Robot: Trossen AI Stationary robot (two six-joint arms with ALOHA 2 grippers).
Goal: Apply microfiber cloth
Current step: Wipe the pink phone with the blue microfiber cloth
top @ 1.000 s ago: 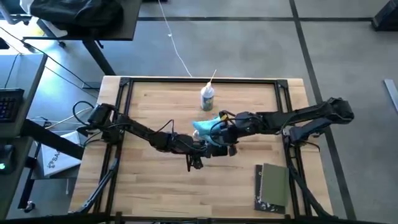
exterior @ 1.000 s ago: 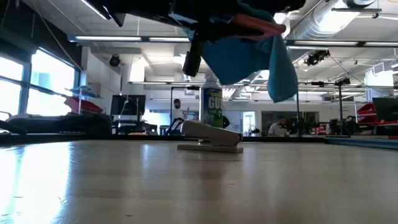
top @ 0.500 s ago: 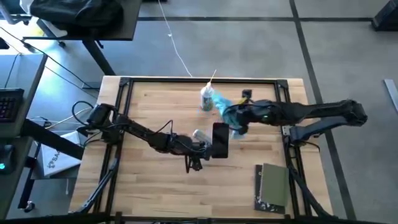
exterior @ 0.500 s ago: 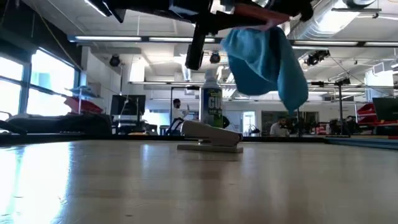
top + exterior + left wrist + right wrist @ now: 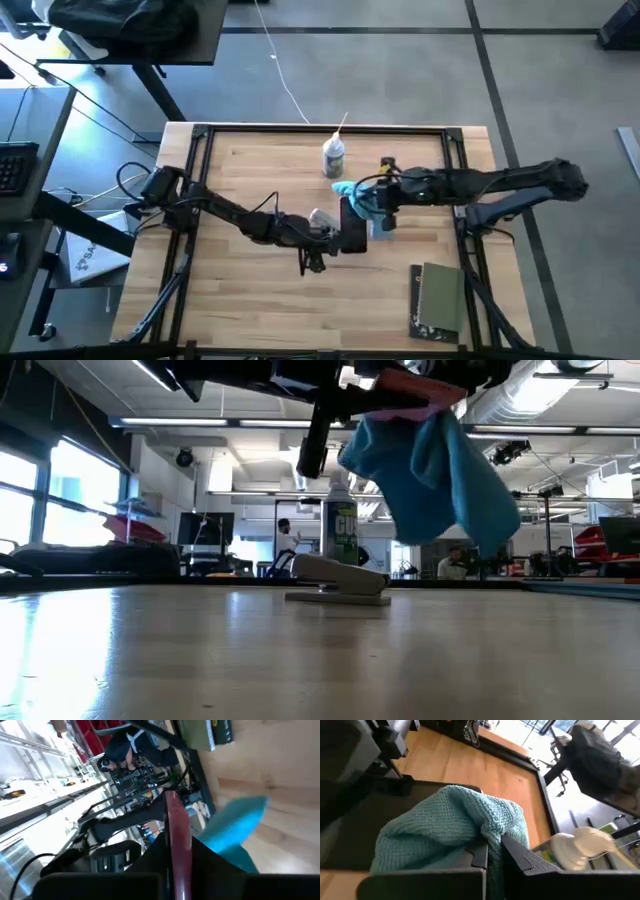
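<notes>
Since a moment ago the right pincer (image 5: 372, 205), clamped on the microfiber cloth (image 5: 357, 196), has swung back over the dark flat object (image 5: 352, 225) held in the left pincer (image 5: 335, 236), so wiping looks barely begun.

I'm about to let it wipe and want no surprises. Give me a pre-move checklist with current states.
1. Soft turquoise microfiber cloth pinched in the right gripper fingers: ok.
2. Cloth clear of the wooden table, hanging in the air: ok.
3. Flat black slab held up by the left gripper: ok.
4. Cloth over the slab: ok in the high view; contact cannot tell.
5. White spray bottle upright, apart from both arms: ok.
</notes>
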